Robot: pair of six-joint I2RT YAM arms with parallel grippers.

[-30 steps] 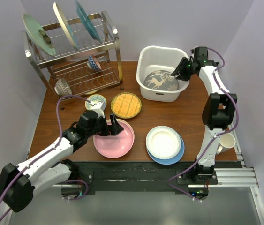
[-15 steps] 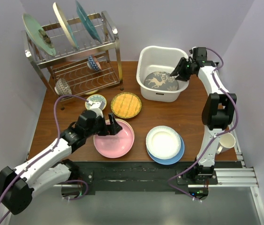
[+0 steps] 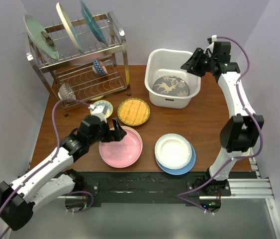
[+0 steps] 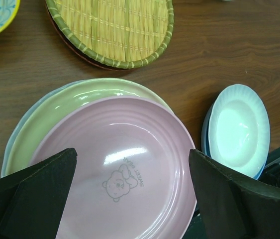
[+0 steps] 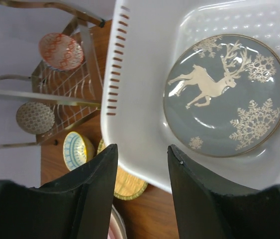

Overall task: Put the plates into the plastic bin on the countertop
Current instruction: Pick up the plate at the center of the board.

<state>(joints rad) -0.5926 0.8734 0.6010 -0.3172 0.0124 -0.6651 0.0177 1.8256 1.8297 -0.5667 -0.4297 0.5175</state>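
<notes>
A: Grippers?
B: The left gripper (image 4: 132,174) gapes wide over the glossy pink plate (image 3: 121,147) on the wood table (image 3: 204,119); the right gripper (image 5: 142,184), parted and empty, hangs above the white plastic bin (image 3: 155,62) holding the reindeer plate (image 3: 170,85).

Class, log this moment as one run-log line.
left tool open over pink plate | right tool open above bin | reindeer plate in bin

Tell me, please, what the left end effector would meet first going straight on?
Most likely the glossy round pink plate, centred ahead of the open left end effector; its distance is unclear.
</notes>
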